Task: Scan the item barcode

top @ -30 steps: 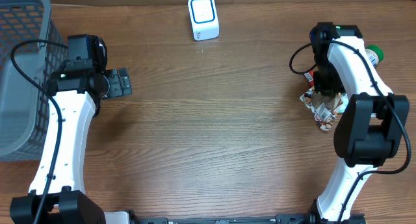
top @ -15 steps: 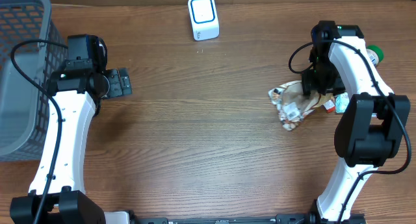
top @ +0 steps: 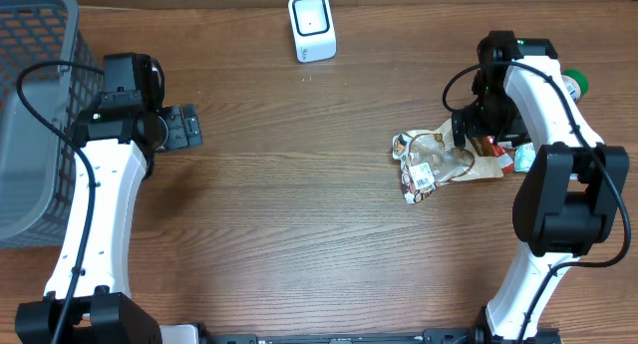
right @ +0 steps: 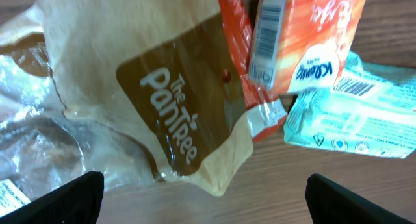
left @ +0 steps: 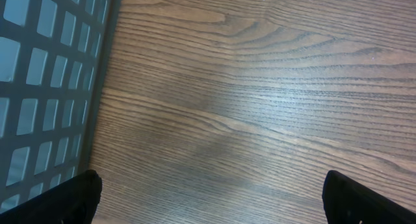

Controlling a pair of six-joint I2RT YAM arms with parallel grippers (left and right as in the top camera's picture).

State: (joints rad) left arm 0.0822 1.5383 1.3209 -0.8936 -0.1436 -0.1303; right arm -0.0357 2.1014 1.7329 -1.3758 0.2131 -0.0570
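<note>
On the table's (top: 299, 244) right side, bag pulled partly off pile

Beside the grey basket (top: 30, 105), the left gripper (top: 187, 127) stays spread. Right of the white scanner (top: 311, 27), the snack bag (top: 434, 163) lies flatter and farther left than before, touching the packets (top: 506, 163). The right gripper (top: 464, 130), now spread wide, hovers over it.

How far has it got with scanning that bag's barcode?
Early days. The brown paper snack bag lies beside the other packets, well short of the white and blue scanner box. Nothing is in hand: the right claw hovers open over the bag, and the left claw sits open near the grey basket. Left: grasp the bag, carry it to the scanner, show its barcode.
</note>
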